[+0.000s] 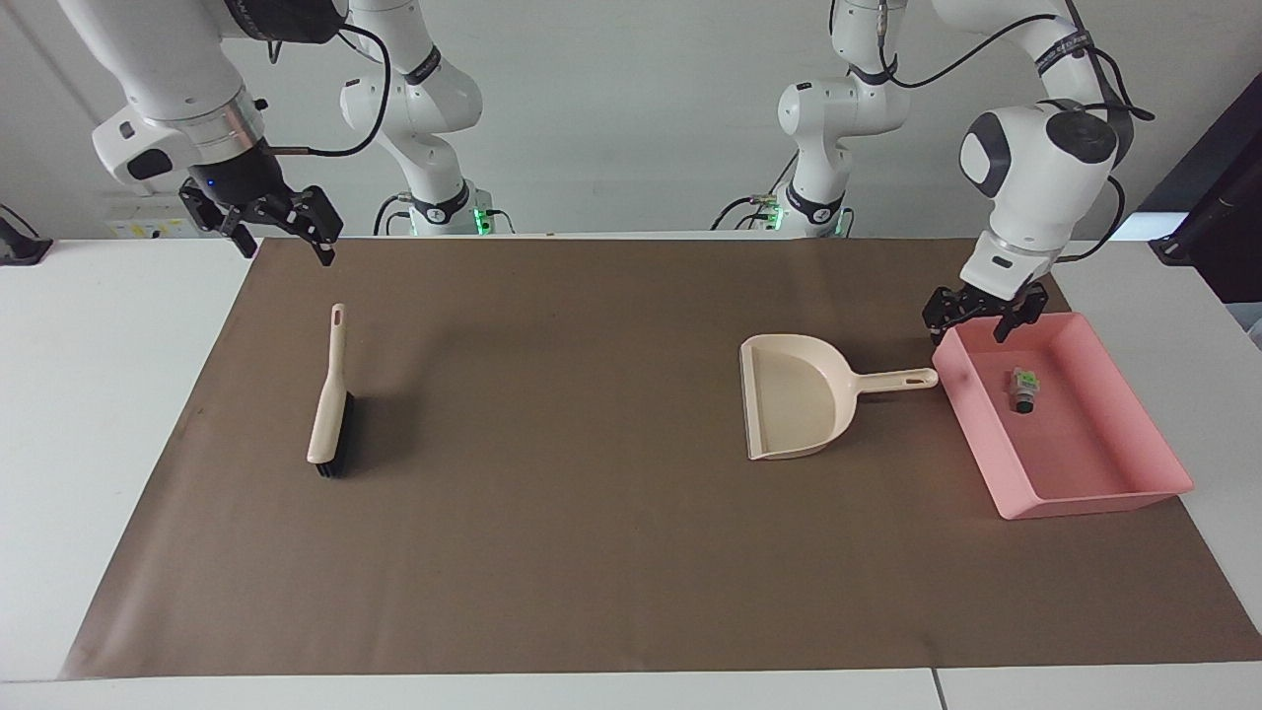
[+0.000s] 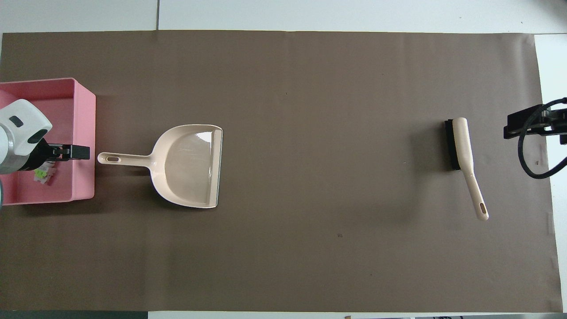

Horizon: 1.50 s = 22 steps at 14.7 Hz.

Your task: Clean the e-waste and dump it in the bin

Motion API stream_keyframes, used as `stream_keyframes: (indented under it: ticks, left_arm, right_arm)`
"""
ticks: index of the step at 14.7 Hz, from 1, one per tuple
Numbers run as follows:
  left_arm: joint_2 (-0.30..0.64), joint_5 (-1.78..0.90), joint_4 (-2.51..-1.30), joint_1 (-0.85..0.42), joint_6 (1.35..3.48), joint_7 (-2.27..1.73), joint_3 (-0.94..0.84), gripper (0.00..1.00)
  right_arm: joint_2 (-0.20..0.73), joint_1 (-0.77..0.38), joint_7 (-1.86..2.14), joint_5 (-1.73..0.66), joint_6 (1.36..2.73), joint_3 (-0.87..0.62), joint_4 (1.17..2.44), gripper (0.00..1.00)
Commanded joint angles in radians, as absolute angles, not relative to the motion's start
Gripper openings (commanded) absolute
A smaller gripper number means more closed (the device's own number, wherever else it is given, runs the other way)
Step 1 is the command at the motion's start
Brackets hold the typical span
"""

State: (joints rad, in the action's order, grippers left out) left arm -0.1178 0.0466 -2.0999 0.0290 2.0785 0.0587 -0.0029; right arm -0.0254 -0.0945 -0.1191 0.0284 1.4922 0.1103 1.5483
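Observation:
The pink bin [image 1: 1089,501] lies at the left arm's end of the mat and also shows in the overhead view [image 2: 84,115]. One white-and-green e-waste part with a dark round end [image 1: 1022,387] lies in it [image 2: 43,174]; no separate black part shows. The beige dustpan [image 1: 797,402] lies flat beside the bin, its handle toward it [image 2: 186,164]. My left gripper [image 1: 971,318] is open and empty, raised over the bin's side nearest the dustpan. My right gripper [image 1: 284,235] is open and empty, and waits raised over the mat's edge at the right arm's end [image 2: 527,124].
A beige hand brush with black bristles [image 1: 328,404] lies on the brown mat [image 1: 552,552] toward the right arm's end, handle pointing to the robots [image 2: 463,153]. White table shows around the mat.

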Motion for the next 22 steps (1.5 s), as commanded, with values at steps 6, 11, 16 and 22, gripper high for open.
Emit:
stream_keyframes:
  ticks: [6, 11, 16, 22]
  left_arm:
    - [-0.069, -0.023, -1.666, 0.051, 1.653, 0.028, -0.008, 0.99]
    - [-0.069, -0.032, -1.562, 0.049, 1.497, 0.029, -0.009, 0.99]
    - [-0.075, -0.031, -1.578, 0.049, 1.482, 0.031, -0.008, 0.98]
    - [-0.087, -0.028, -1.597, 0.051, 1.476, 0.038, -0.006, 0.99]
  right_arm:
    - [-0.046, -0.092, -0.138, 0.034, 1.517, 0.11, 1.58, 1.0]
    - [-0.049, -0.091, -0.14, 0.034, 1.517, 0.11, 1.582, 1.0]
    - [-0.049, -0.089, -0.14, 0.034, 1.522, 0.11, 1.582, 1.0]
    - [-0.049, -0.089, -0.14, 0.034, 1.516, 0.11, 1.582, 1.0]
